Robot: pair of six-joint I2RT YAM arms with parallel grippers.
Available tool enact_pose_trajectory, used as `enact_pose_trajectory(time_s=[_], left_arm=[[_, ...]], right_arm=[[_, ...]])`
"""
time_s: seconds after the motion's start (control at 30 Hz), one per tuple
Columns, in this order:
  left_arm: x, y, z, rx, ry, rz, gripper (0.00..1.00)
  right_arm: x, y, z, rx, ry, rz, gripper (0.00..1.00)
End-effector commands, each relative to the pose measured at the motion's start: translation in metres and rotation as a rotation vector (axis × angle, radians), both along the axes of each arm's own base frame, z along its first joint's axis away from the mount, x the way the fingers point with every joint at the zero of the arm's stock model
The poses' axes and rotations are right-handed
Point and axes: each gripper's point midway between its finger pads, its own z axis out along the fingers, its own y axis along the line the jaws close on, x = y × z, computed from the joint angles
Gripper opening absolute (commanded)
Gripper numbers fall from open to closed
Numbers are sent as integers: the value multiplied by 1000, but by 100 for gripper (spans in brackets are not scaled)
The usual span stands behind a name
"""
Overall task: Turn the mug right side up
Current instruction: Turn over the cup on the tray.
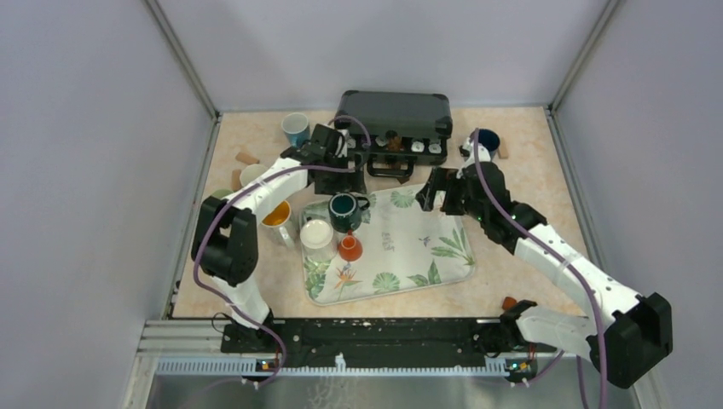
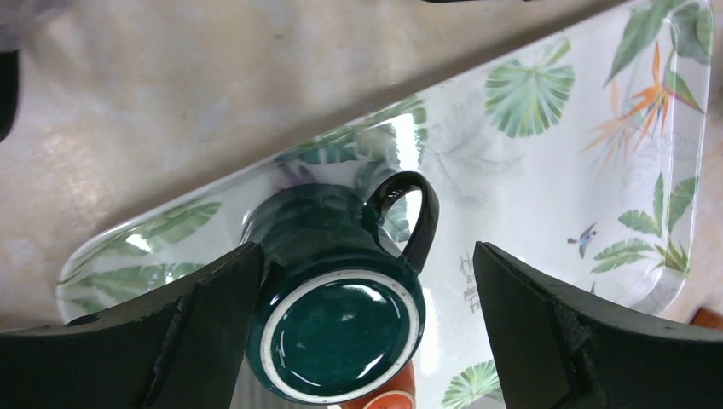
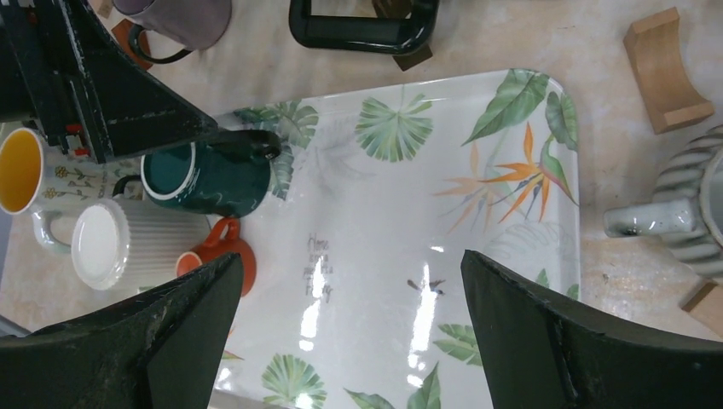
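A dark green mug stands upside down at the far left of the leaf-print tray. Its white-ringed base faces up and its handle points toward the tray's middle. My left gripper hangs open just above the mug. The mug lies between the fingers, close against the left finger and well apart from the other. The mug also shows in the right wrist view. My right gripper is open over bare tray, holding nothing.
A white ribbed mug, base up, and a small orange mug crowd the green mug's near side. A yellow-lined mug stands left of the tray. A black case sits behind it. A grey ribbed mug and a wooden block lie to the right.
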Motion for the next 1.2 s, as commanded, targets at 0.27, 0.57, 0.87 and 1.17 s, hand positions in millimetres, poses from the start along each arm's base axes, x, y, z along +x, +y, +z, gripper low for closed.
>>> enact_pose_trajectory(time_s=[0.27, 0.57, 0.87, 1.17], left_arm=[[16, -42, 21, 375, -216, -387, 99], [0, -64, -4, 529, -223, -662, 99], [3, -62, -27, 601, -190, -718, 94], [-3, -58, -38, 601, -174, -732, 75]], right_arm=[[8, -39, 35, 15, -104, -153, 99], [1, -49, 49, 20, -140, -178, 99], [-6, -56, 54, 8, -155, -182, 99], [-8, -58, 50, -10, -149, -176, 99]])
